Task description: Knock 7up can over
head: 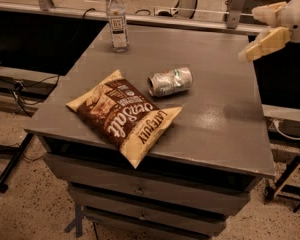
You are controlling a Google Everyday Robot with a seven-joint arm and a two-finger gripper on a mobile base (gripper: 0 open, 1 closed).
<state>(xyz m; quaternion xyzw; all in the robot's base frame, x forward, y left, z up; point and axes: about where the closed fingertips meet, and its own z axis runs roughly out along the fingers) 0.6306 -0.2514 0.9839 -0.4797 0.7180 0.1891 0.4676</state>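
Note:
The 7up can, silver-white with green and red marks, lies on its side near the middle of the grey table top. Its silver top points left toward the chip bag. My gripper is at the upper right, above the table's right edge. It is raised well clear of the can and to the right of it. Its two cream fingers stand apart and hold nothing.
A brown and cream chip bag lies flat at the front left of the can. A clear water bottle with a white cap stands at the table's back left. Drawers sit under the top. A metal rail runs behind the table.

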